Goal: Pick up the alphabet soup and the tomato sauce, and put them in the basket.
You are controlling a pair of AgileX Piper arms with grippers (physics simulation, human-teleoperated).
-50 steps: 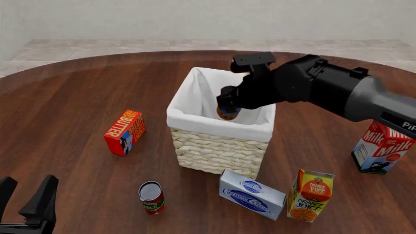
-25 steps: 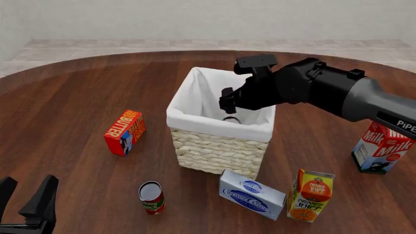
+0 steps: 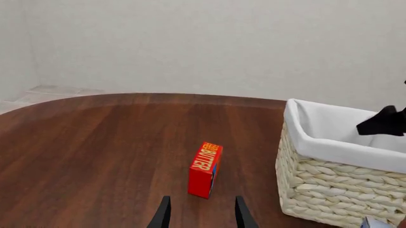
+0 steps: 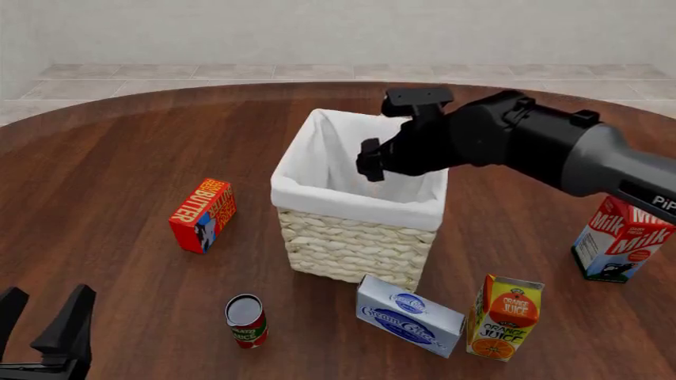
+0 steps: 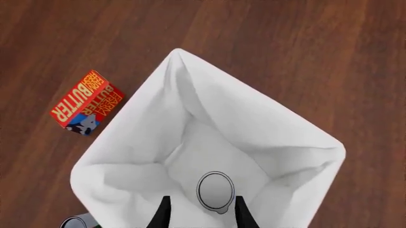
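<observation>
The alphabet soup [image 5: 216, 191] stands upright on the floor of the basket [image 5: 127, 142], only its silver top showing. My right gripper [image 5: 201, 214] hangs open straight above it, holding nothing. In the front view that gripper [image 4: 372, 166] hovers over the basket's [image 4: 354, 241] white-lined opening, and the can inside is hidden. The tomato sauce [image 4: 245, 320], a short red can with a silver top, stands on the table in front of the basket, to its left. My left gripper [image 4: 43, 332] rests open at the near left corner, well left of that can.
A red butter box [image 4: 203, 214] stands left of the basket. A cream cheese box [image 4: 410, 314] and an orange juice carton [image 4: 505, 317] sit in front of it to the right. A milk carton [image 4: 621, 241] is at the far right.
The can that hung at my right gripper's fingers one second ago has dropped into the basket. The right gripper has lifted slightly. The left arm has not moved.
</observation>
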